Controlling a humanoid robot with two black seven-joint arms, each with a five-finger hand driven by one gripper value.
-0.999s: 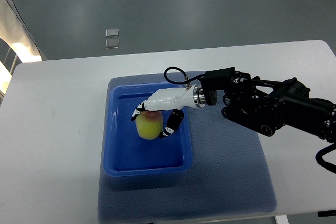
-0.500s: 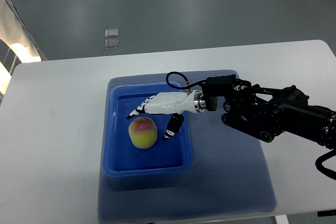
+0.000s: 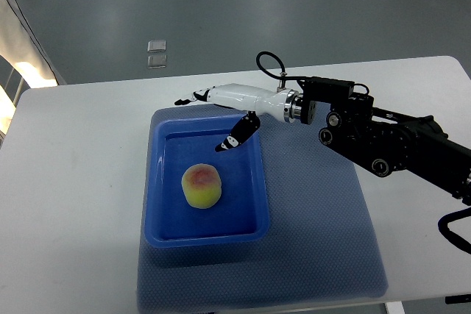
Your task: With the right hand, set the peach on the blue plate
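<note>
The peach point(image 3: 201, 184) sits upright inside the blue plate point(image 3: 165, 234), nearest the camera. Beyond it, the right robot hand point(image 3: 221, 108) hovers over the plate's far rim, fingers spread, grasping nothing. A low thumb could clip that rim, jolting the plate.

Tray interior: the peach point(image 3: 202, 185) is sitting left of centre in the blue plate point(image 3: 254, 234), leaving bare floor showing on its right and toward the frame's bottom.
Tray rim: raised walls are ringing the floor on all four sides.
Upper rim: the right hand point(image 3: 221, 112), fingers spread, is hanging over the plate's top edge, apart from the peach.
Right of frame: the black arm point(image 3: 390, 145) is occupying the mat's point(image 3: 324, 240) upper right.
Left of frame: the white table point(image 3: 73, 196) is lying bare.
</note>
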